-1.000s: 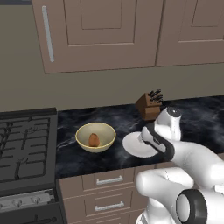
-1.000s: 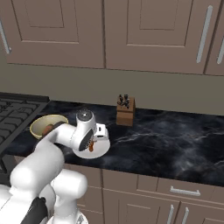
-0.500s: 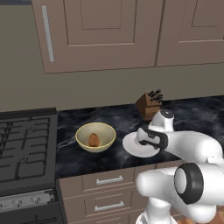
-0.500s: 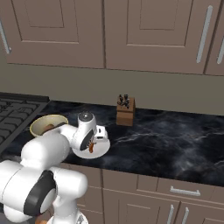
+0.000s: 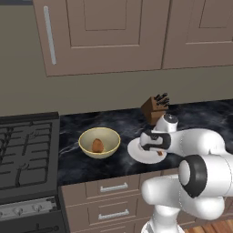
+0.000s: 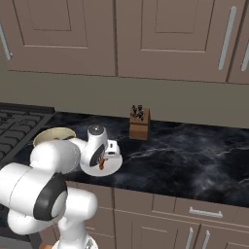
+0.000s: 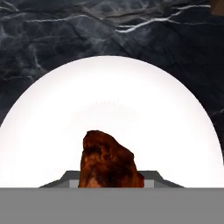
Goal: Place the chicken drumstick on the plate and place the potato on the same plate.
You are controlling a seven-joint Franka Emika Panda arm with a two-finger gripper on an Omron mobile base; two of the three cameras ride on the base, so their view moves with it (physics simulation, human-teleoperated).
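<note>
- Left base view: the arm rises from the lower right, folds forward and ends with the hand [image 5: 158, 150] low over the plate [image 5: 136, 151] on the dark marble tabletop [image 5: 73, 159]. The chicken drumstick [image 5: 159, 153] shows as a small brown piece at the hand's tip, just above the plate. The potato [image 5: 97, 145] lies in the yellow bowl [image 5: 86, 144], left of the plate and apart from it. A knife block [image 5: 152, 109] stands farther back, and a stove [image 5: 22, 150] is at far left.
- Right base view: the arm bends in from the lower left; the hand [image 6: 101, 163] points down at the plate [image 6: 113, 167], with the drumstick [image 6: 101, 162] between the fingers, hanging upright.
- Hand view: the drumstick [image 7: 109, 162] rises from the bottom edge, gripped in the closed hand, over the middle of the white plate [image 7: 52, 118]. Whether it touches the plate cannot be told.
</note>
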